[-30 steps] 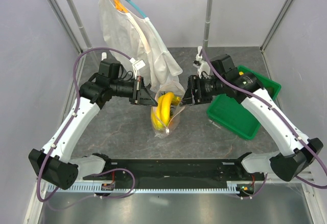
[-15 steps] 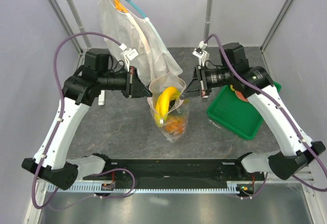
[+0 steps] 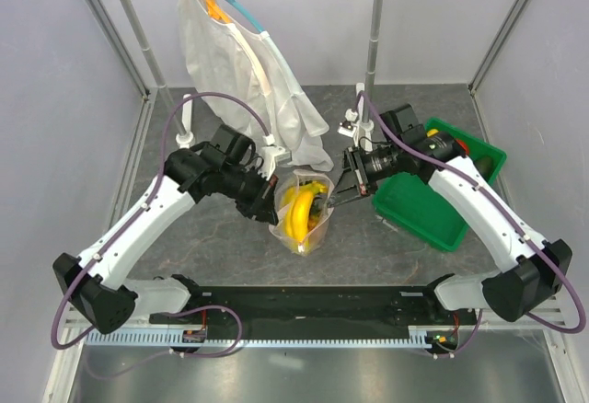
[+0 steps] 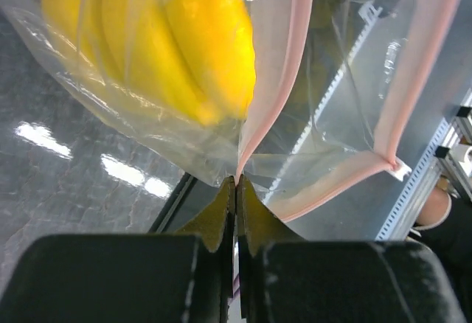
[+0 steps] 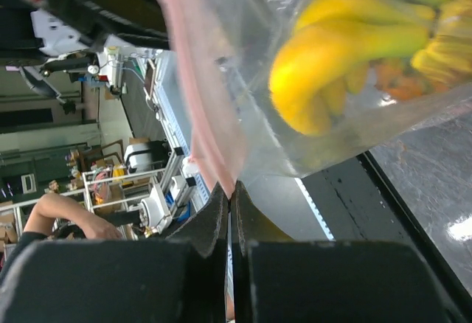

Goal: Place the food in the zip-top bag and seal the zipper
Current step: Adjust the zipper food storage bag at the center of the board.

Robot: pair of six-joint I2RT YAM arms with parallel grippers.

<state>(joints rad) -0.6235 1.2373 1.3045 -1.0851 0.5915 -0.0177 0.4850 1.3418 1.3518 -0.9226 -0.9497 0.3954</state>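
Clear zip-top bag, banana bunch inside, zipper gaping.

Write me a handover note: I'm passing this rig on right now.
Left tool: shut on one mouth corner of the zip-top bag.
Right tool: shut on the opposite corner.
Bag held between the arms; banana bunch inside, something orange beneath it.
Zipper gapes open, not sealed.
Left: check the green tray for leftover food, then seal.
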